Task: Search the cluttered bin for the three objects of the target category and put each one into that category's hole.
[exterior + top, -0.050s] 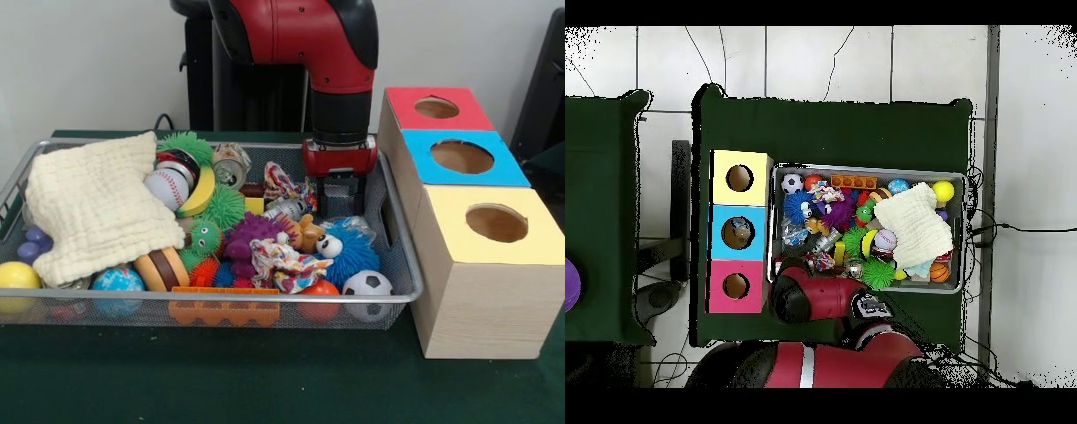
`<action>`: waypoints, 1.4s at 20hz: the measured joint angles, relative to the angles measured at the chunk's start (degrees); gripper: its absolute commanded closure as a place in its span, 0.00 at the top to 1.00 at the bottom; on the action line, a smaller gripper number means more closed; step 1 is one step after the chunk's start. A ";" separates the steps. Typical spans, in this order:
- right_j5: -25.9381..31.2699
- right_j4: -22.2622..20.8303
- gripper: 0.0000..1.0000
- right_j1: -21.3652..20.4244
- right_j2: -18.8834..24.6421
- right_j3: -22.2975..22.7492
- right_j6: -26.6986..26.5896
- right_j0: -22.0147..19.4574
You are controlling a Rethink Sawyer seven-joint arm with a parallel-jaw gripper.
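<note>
Toys fill the wire bin [402, 265] at centre frame, and the gripper [341, 196] hangs low over its right part, probably to pick one, its fingers wide open.

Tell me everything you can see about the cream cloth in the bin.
The cloth is cream, soft and crinkled like woven gauze, with a stitched hem. It lies crumpled and spread over the toys at one end of the wire bin, hiding what sits beneath. A baseball and a spiky green ball press against one edge; a globe ball and a yellow ball peek out below it. The gripper is well away from it.
</note>
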 measured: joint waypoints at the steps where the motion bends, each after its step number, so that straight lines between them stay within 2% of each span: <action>1: 0.00 0.00 1.00 0.00 0.00 0.00 0.00 0.00; 28: -0.27 0.36 1.00 0.00 -0.65 -0.02 0.00 0.84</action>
